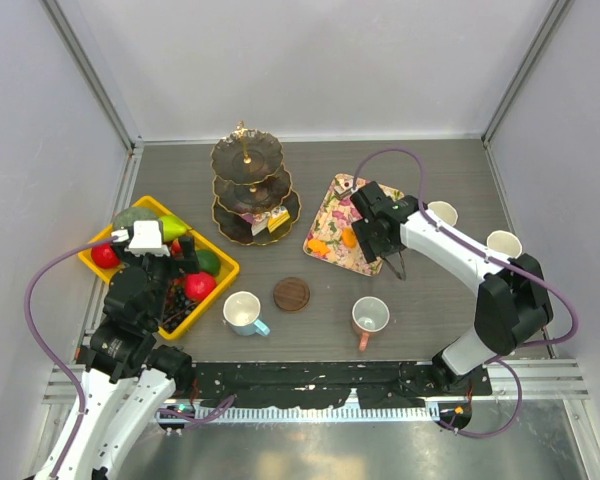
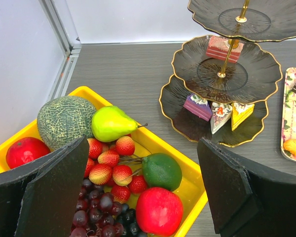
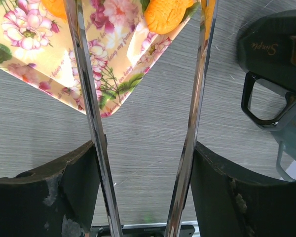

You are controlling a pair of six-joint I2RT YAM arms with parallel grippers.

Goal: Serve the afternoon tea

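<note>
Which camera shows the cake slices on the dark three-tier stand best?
Left wrist view: the cake slices on the dark scalloped stand appear close and distinct. Top external shows them tiny; right wrist shows none.

We find the scene bright and evenly lit from above, with only short, soft shadows on the bench [image 1: 310, 335]. Glare streaks run down the chrome tongs [image 3: 89, 98] in the right wrist view, and the stand [image 2: 202, 74] shows a faint sheen; focus is crisp in all views
</note>
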